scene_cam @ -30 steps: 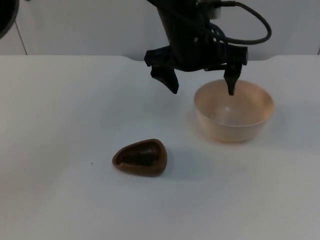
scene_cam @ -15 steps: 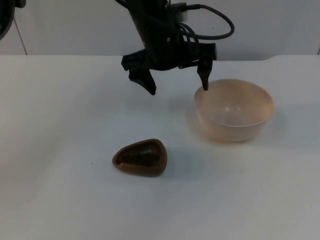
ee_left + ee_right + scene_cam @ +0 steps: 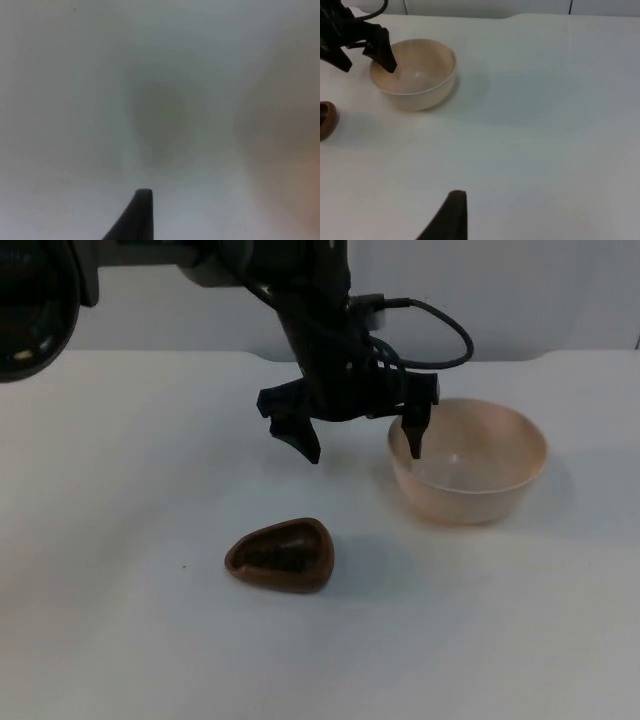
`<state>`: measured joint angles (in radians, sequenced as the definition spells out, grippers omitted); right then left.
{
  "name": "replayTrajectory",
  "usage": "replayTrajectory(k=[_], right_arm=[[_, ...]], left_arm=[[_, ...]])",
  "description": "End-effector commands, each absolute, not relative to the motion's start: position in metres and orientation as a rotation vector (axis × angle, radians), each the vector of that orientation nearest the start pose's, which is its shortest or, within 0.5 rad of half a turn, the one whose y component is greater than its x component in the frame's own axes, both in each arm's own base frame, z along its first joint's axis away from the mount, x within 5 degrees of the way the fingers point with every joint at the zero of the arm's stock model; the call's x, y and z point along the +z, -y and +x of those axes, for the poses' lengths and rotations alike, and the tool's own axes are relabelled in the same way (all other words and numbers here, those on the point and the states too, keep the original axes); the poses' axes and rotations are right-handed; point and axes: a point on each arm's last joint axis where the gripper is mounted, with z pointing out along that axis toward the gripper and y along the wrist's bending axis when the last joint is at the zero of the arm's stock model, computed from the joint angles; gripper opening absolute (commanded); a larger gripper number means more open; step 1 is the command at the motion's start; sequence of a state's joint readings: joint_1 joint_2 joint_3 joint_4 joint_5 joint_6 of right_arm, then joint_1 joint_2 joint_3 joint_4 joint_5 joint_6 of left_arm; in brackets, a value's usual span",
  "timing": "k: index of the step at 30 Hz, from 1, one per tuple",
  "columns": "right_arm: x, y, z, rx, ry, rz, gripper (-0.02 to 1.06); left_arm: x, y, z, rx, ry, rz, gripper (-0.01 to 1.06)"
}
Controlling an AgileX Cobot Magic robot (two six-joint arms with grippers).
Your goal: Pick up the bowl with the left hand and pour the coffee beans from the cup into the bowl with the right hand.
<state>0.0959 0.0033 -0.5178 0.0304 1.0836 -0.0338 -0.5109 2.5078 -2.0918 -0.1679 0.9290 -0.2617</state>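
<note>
Left gripper [image 3: 360, 440] hangs with fingers spread wide over the bowl's left rim, one fingertip [image 3: 413, 437] inside the bowl [image 3: 490, 490] and the other outside, nothing held; the right gripper waits off to the side. Bowl looks thin, light, rigid and slick, so pinch the rim wall where the fingers straddle it. Brown cup [image 3: 283, 556] sits near, in front; no labels readable.

Smooth, faintly translucent plastic-looking bowl [image 3: 468, 462]; glossy brown cup [image 3: 281, 555]; matt white table [image 3: 120, 490].

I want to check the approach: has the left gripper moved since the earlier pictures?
Yes. The left gripper has come down and nearer, against the unmoved beige plastic bowl; its open fingers straddle the rim.
</note>
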Motion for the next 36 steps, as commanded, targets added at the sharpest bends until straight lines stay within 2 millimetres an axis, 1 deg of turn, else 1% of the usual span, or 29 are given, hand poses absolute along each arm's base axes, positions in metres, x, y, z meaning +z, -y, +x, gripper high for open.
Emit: replayTrajectory(k=[1,5,7,8,11,12,13,14,15,16,18,19,23,24,25,26,28,30,31,35,36], right_arm=[[0.28,-0.002,-0.008,0.069,-2.043,-0.122,1.05],[0.28,-0.002,-0.008,0.069,-2.043,-0.122,1.05],[0.28,-0.002,-0.008,0.069,-2.043,-0.122,1.05],[0.28,-0.002,-0.008,0.069,-2.043,-0.122,1.05],[0.28,-0.002,-0.008,0.069,-2.043,-0.122,1.05],[0.28,-0.002,-0.008,0.069,-2.043,-0.122,1.05],[0.28,-0.002,-0.008,0.069,-2.043,-0.122,1.05],[0.28,-0.002,-0.008,0.069,-2.043,-0.122,1.05],[0.28,-0.002,-0.008,0.069,-2.043,-0.122,1.05],[0.28,-0.002,-0.008,0.069,-2.043,-0.122,1.05],[0.28,-0.002,-0.008,0.069,-2.043,-0.122,1.05],[0.28,-0.002,-0.008,0.069,-2.043,-0.122,1.05],[0.28,-0.002,-0.008,0.069,-2.043,-0.122,1.05],[0.28,-0.002,-0.008,0.069,-2.043,-0.122,1.05],[0.28,-0.002,-0.008,0.069,-2.043,-0.122,1.05],[0.28,-0.002,-0.008,0.069,-2.043,-0.122,1.05],[0.28,-0.002,-0.008,0.069,-2.043,-0.122,1.05],[0.28,-0.002,-0.008,0.069,-2.043,-0.122,1.05],[0.28,-0.002,-0.008,0.069,-2.043,-0.122,1.05],[0.28,-0.002,-0.008,0.069,-2.043,-0.122,1.05],[0.28,-0.002,-0.008,0.069,-2.043,-0.122,1.05]], left_arm=[[0.115,0.271,0.45,-0.389,-2.859,0.252,1.0],[0.115,0.27,0.45,-0.387,-2.865,0.253,1.0],[0.115,0.27,0.449,-0.385,-2.87,0.254,0.96],[0.115,0.27,0.449,-0.385,-2.87,0.254,0.96],[0.115,0.271,0.449,-0.392,-2.871,0.25,0.81],[0.115,0.271,0.449,-0.408,-2.874,0.242,0.73],[0.115,0.272,0.449,-0.411,-2.875,0.24,0.7],[0.115,0.272,0.449,-0.411,-2.875,0.24,0.7],[0.115,0.272,0.449,-0.413,-2.875,0.239,0.61],[0.116,0.274,0.447,-0.418,-2.874,0.245,0.54],[0.119,0.275,0.447,-0.421,-2.868,0.247,0.38],[0.119,0.275,0.447,-0.421,-2.868,0.247,0.38],[0.124,0.277,0.446,-0.449,-2.854,0.238,0.08],[0.124,0.277,0.446,-0.449,-2.854,0.238,0.08],[0.126,0.278,0.446,-0.457,-2.852,0.235,0.02],[0.13,0.278,0.446,-0.467,-2.846,0.232,0.0],[0.136,0.278,0.446,-0.481,-2.836,0.228,0.0],[0.149,0.278,0.445,-0.49,-2.82,0.232,0.0],[0.149,0.278,0.445,-0.49,-2.82,0.232,0.0],[0.172,0.274,0.44,-0.471,-2.816,0.258,0.0],[0.172,0.274,0.44,-0.471,-2.816,0.258,0.0]])
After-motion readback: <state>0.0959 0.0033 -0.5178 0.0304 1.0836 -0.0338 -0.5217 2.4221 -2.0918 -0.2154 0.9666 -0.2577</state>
